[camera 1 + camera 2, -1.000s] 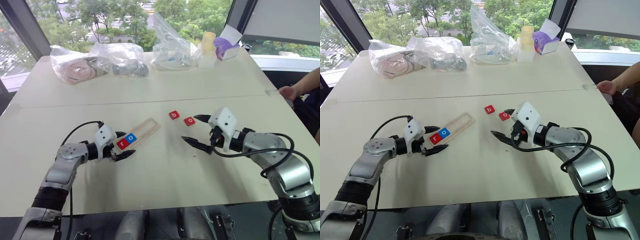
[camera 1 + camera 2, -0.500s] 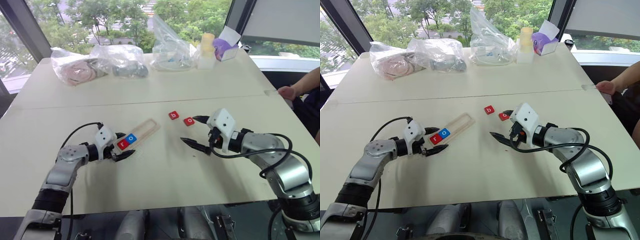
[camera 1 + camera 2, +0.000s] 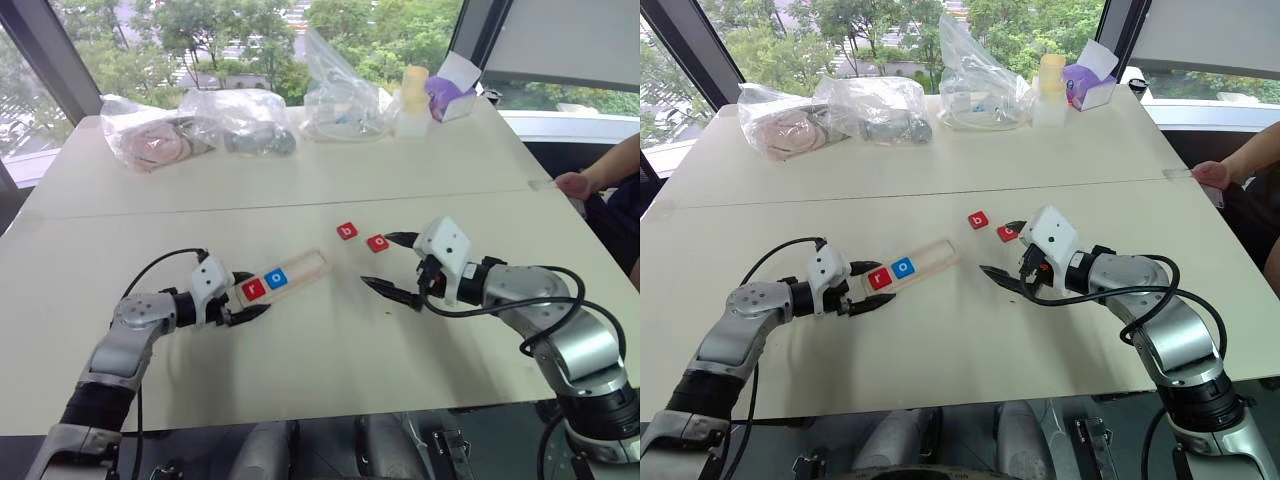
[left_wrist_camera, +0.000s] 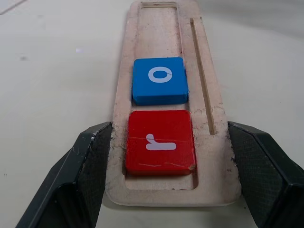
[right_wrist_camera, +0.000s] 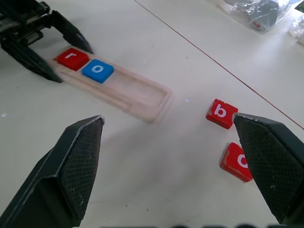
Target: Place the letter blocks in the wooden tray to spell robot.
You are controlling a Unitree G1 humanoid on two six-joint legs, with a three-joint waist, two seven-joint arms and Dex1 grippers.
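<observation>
The wooden tray (image 3: 310, 267) lies left of the table's middle. A red r block (image 3: 252, 290) and a blue o block (image 3: 277, 279) sit in its slot at the near end. My left gripper (image 3: 250, 294) is shut on that end, one finger (image 4: 90, 161) pressed against each long side of the tray (image 4: 216, 142). A red b block (image 3: 347, 231) and a red o block (image 3: 379, 242) lie loose on the table right of the tray. My right gripper (image 3: 377, 259) hangs open just in front of the red o block, holding nothing.
Several plastic bags (image 3: 240, 120) with parts, a pale bottle (image 3: 413, 98) and a purple box (image 3: 452, 95) line the far side of the table. A person's hand (image 3: 578, 184) rests at the right edge. A seam (image 3: 200, 208) crosses the tabletop.
My left gripper has closed on the tray's near end. The tray has swung so it lies flatter across the table, its far end nearer the right. The right arm has not moved.
</observation>
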